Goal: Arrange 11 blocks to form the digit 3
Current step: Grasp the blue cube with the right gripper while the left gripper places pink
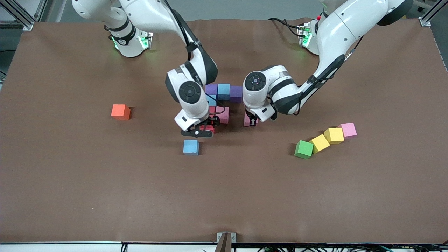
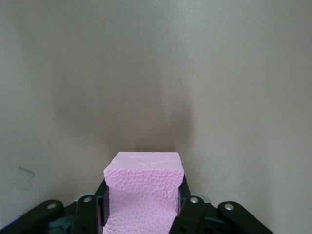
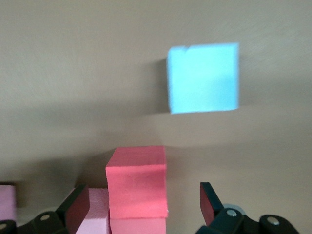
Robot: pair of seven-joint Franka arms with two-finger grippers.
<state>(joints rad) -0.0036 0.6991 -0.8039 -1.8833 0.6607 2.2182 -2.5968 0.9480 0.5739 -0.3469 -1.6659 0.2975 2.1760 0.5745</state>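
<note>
The digit 3 (image 1: 221, 101) is being built, roughly half laid. A pink block (image 2: 142, 192) is being clamped by the left tool (image 1: 251, 121); the right tool (image 1: 202, 130) is being held apart over a red block (image 3: 137, 181). Loose blocks (image 1: 325, 139) are waiting on the bench (image 1: 105, 196).

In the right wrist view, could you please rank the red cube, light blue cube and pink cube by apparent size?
1. Light blue cube and red cube: alike, nearness differs, unranked.
2. Pink cube: smallest, mostly hidden.

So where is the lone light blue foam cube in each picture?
Front view: the lone light blue foam cube sits on the brown table, nearer the front camera than the red foam cube under the right pincer.
Left wrist view: not in it; only a pink foam cube shows.
Right wrist view: it lies past the red cube.
Shared landmark: the red cube, in the front and right wrist views.
</note>
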